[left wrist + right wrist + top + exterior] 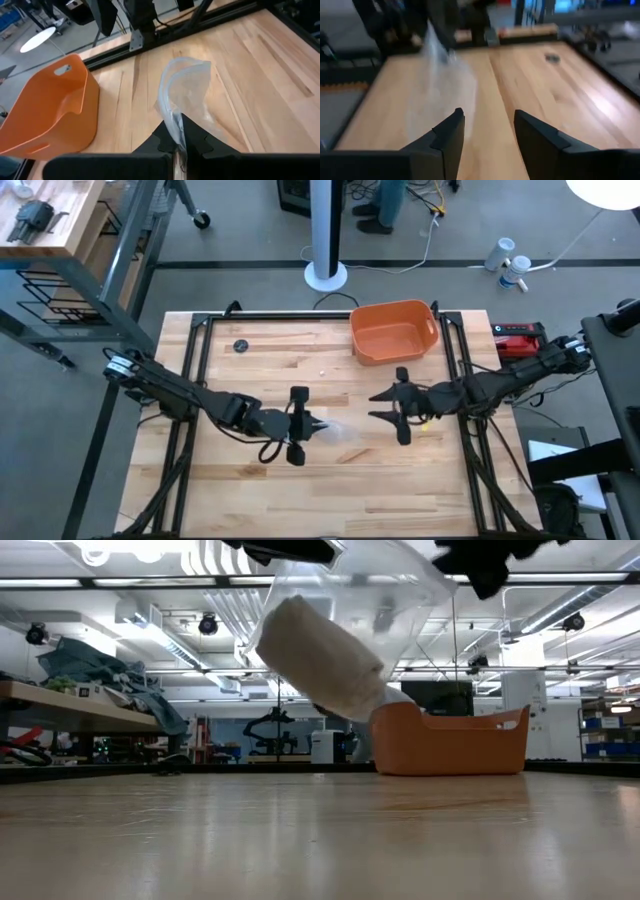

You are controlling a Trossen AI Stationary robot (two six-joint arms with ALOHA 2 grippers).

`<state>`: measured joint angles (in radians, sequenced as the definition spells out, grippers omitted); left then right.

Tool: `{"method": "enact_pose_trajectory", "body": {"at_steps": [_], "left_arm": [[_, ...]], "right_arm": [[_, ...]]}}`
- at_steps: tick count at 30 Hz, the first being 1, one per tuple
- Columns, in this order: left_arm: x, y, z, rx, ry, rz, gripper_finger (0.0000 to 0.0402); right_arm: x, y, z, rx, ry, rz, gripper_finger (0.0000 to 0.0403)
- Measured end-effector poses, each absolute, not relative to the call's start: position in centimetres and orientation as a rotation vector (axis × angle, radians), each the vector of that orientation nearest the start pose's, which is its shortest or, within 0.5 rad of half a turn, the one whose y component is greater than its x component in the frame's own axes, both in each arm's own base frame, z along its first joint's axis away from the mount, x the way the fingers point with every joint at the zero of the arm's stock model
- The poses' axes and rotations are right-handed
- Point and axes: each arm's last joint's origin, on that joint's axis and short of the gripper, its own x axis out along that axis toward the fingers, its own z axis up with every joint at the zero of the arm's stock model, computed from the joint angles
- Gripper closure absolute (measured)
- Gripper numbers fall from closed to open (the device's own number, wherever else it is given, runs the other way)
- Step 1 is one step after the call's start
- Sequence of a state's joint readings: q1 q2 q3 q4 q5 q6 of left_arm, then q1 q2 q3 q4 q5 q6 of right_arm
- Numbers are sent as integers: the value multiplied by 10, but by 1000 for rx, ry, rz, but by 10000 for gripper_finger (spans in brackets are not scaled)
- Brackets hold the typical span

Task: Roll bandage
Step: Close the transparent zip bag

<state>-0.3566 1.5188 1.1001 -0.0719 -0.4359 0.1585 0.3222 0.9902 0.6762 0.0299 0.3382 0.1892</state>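
**Q:** Bandage (325, 655), where is it, reading from the left?

**A:** My left arm (180, 392) reaches in from the left edge of the tabletop (300, 490). Its jaws are closed tight on one edge of the clear wrapper (185, 90). The wrapper hangs clear of the wood, roughly mid-table. In the low view the off-white roll sits tilted inside that wrapper, so it is neither out nor on the tabletop.

**Q:** And farther right?

**A:** My right arm (520, 375) comes in from the right. Its jaws stand about half open and empty, near the wrapper but apart from it. The orange tub (393, 330) rests behind, toward the far edge, with nothing visible inside it.

**Q:** Which step is in hand?

**A:** As I judge it, freeing the roll from its wrapper; no rolling can start before that.

**Q:** How do I do it well?

**A:** I would keep the left pinch on film alone, at the edge, so the roll stays free to slide. I would bring the right jaws onto the opposite edge of the film, not across the roll. Squeezing the gauze through the plastic would trap it. I cannot tell from these views which end of the wrapper is open, so I would check that first. I would also hold the wrapper low over bare wood, away from the tub, so the roll drops only a little and does not bounce off.
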Motion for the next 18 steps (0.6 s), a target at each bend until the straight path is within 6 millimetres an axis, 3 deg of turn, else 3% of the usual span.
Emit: {"method": "enact_pose_trajectory", "body": {"at_steps": [8, 18], "left_arm": [[320, -106, 278, 333, 457, 45, 401], [320, -107, 278, 362, 461, 28, 401]], "right_arm": [[236, 70, 285, 18, 70, 37, 242], [281, 82, 294, -26, 161, 53, 244]]}}
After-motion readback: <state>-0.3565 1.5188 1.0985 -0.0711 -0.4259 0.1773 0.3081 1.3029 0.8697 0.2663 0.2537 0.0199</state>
